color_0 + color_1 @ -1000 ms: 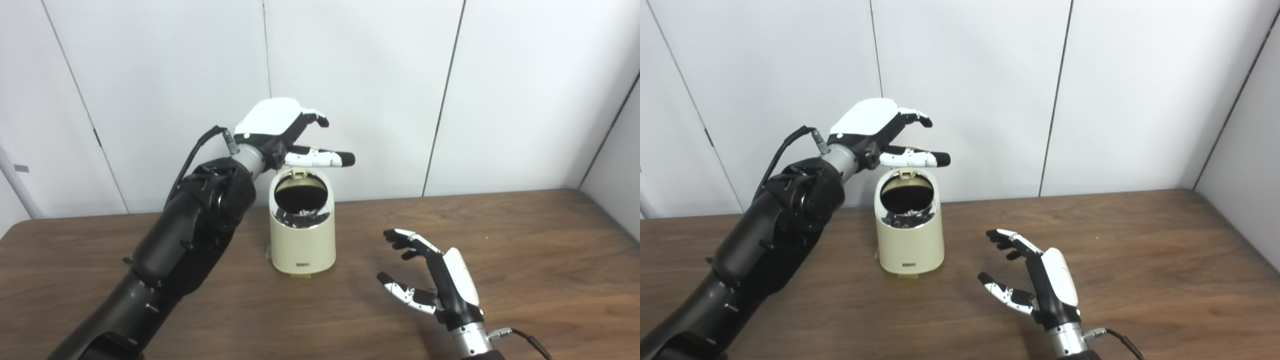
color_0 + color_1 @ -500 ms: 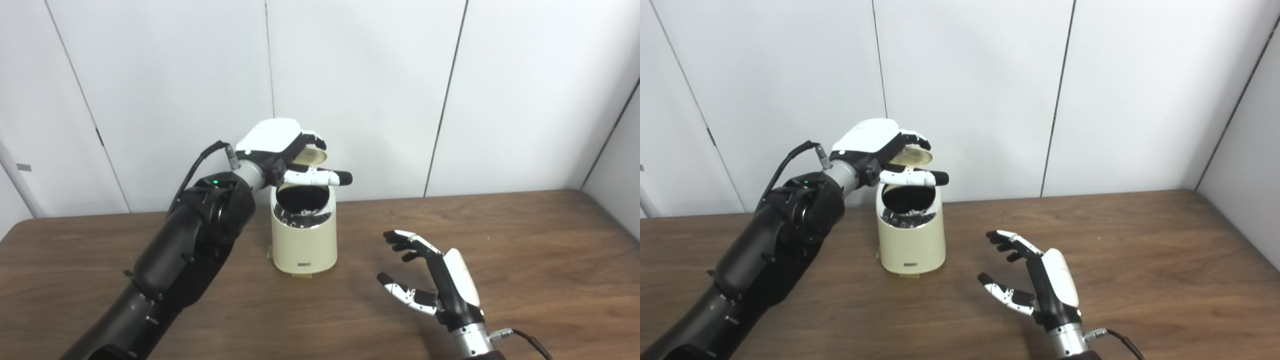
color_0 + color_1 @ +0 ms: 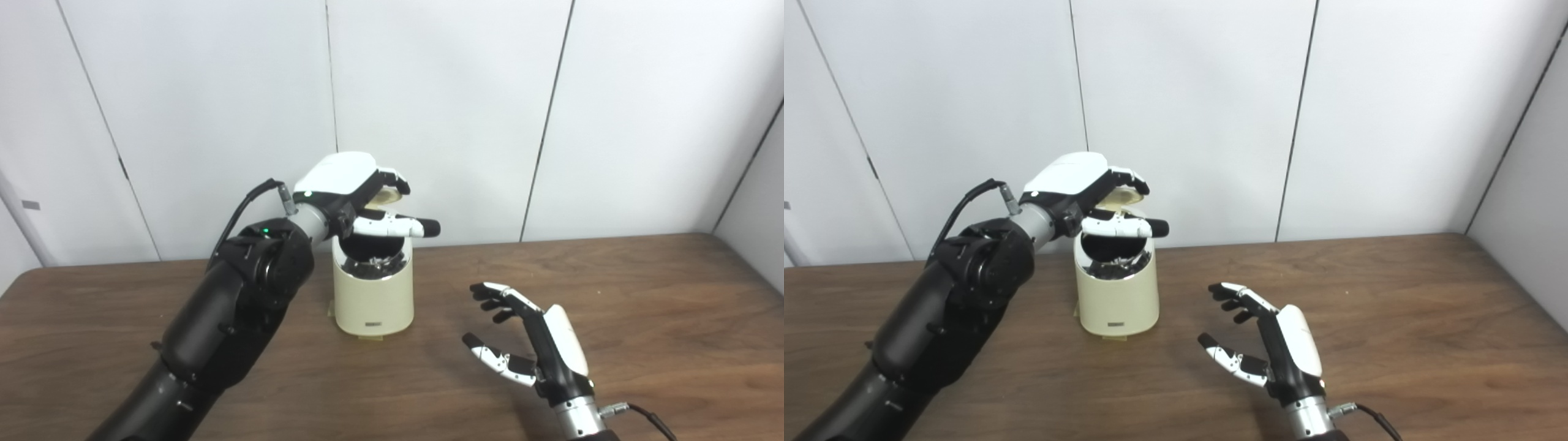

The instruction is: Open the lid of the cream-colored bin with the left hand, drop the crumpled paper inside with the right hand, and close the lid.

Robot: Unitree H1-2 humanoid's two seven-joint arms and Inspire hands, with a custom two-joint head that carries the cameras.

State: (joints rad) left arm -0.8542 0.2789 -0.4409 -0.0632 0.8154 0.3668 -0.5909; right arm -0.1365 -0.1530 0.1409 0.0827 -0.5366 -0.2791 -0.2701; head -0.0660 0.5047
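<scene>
Nearest, the right robot hand (image 3: 539, 352) hovers over the desk (image 3: 643, 294) with its palm turned toward the bin, its fingers spread and nothing in it. It sits well clear of the bin, to the right and nearer the camera, which reads as a hand waiting with its part apparently done.

Farther back stands the bin (image 3: 372, 288), upright on the desk, its long axis vertical and its mouth angled up toward the camera. Inside the dark opening a pale crumpled mass shows, likely the paper (image 3: 375, 264), so the drop looks complete.

Above the mouth the left robot hand (image 3: 358, 193) reaches in from the left, palm down. Its fingers curl over the cream lid (image 3: 386, 196), which tilts partway between raised and shut, hinged at the far side; the thumb stretches level across the opening below. The hand seems to press the lid rather than grip it, so closing is the step in hand. Whether the fingertips touch the lid is unclear.
</scene>
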